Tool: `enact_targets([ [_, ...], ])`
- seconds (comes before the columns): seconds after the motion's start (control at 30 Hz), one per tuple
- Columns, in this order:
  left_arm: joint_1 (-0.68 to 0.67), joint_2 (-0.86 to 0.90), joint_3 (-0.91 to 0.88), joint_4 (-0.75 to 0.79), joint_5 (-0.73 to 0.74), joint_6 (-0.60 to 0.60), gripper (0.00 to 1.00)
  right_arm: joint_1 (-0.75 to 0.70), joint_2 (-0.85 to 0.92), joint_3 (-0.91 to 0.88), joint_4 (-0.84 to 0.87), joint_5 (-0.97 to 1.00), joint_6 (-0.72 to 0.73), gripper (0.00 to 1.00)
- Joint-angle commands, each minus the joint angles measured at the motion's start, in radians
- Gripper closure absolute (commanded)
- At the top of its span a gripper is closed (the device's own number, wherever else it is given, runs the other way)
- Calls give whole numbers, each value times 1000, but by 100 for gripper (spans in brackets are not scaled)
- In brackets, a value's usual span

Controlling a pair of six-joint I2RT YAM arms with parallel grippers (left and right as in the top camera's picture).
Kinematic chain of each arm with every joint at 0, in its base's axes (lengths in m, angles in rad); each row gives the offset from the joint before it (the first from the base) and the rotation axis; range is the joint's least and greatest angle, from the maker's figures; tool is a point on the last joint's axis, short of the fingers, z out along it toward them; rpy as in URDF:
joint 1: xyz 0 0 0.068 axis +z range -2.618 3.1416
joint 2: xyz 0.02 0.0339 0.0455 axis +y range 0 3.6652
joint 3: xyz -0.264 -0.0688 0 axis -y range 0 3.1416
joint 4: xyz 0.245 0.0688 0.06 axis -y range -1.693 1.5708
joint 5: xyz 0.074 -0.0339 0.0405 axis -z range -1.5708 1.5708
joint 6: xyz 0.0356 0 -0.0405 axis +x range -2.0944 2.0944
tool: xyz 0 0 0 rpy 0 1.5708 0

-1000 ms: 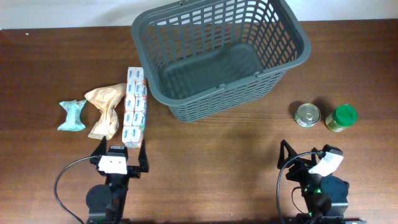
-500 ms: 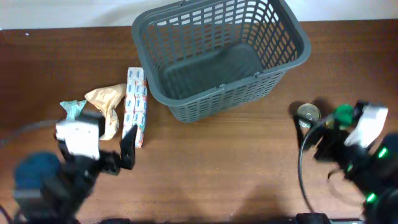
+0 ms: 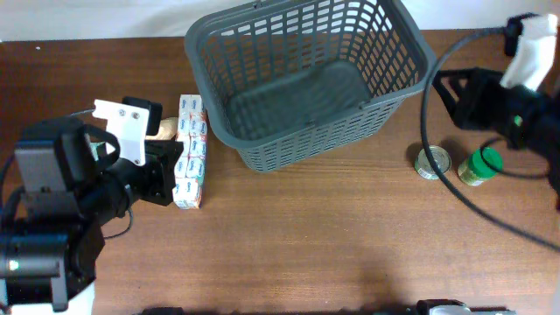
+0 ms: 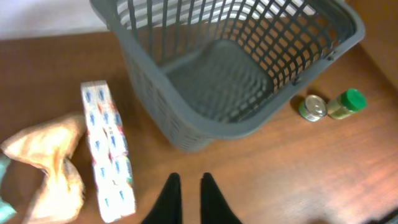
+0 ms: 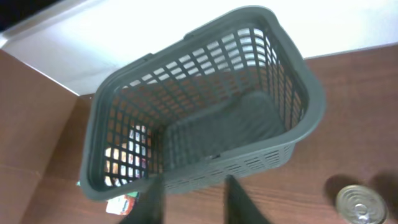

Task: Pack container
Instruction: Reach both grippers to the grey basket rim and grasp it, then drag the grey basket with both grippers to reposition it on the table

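The container [image 3: 297,144] is a large dark grey lattice basket at the back middle of the table, with nothing in it; it also fills much of the left wrist view [image 4: 205,127] and the right wrist view [image 5: 311,93]. My left gripper [image 3: 166,172] hovers over the long white snack pack [image 3: 190,153]. Seen from its own camera, the left gripper [image 4: 189,182] is shut on nothing above bare wood, just right of the pack [image 4: 106,149]. My right gripper [image 3: 457,98] hangs high beside the basket's right end. Its blurred fingers [image 5: 155,190] stand apart with nothing between them.
A tan crumpled bag [image 4: 50,162] lies left of the pack, largely hidden under my left arm from overhead. A silver tin can [image 3: 432,162] and a green-lidded jar [image 3: 479,166] stand right of the basket, below my right arm.
Both arms have lifted from the table's front edge. The left came up beside the snack pack and its jaws closed. The right swung to the back right, past the can and jar.
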Motion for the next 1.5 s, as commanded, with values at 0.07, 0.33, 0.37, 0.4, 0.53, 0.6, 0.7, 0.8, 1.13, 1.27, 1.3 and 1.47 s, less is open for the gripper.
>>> enact_targets([
  [0.07, -27, 25, 21, -103, 25, -119, 98, 5, 112, 23, 27, -16, 16, 96],
  [0.33, -267, 96, 15, -177, -82, -151, 98, 17, 243, 23, 51, -16, 42, 96],
  [0.37, -320, 129, 15, -188, -112, -151, 98, 25, 254, 23, 54, -15, 42, 96],
  [0.4, -354, 151, 15, -188, -124, -151, 98, 27, 262, 23, 62, -16, 42, 96],
  [0.53, -455, 241, 6, -147, -257, -148, 98, 45, 286, 23, 85, -16, 42, 96],
  [0.6, -478, 268, -16, -84, -249, -124, 98, 60, 295, 22, 86, -15, 41, 96],
  [0.7, -482, 291, -71, 14, -218, -121, 98, 79, 315, 22, 89, -15, 39, 96],
  [0.8, -482, 292, -138, 94, -211, -109, 98, 85, 335, 21, 89, -15, 38, 96],
  [1.13, -482, 296, -233, 196, -272, -92, 98, 85, 409, 16, 19, -9, 31, 96],
  [1.27, -482, 296, -233, 197, -275, -87, 98, 86, 423, 12, -21, 16, 31, 96],
  [1.3, -482, 296, -233, 197, -276, -87, 98, 86, 423, 12, -26, 26, 32, 96],
  [1.47, -482, 296, -233, 198, -276, -84, 98, 86, 423, 12, -42, 151, 42, 96],
])
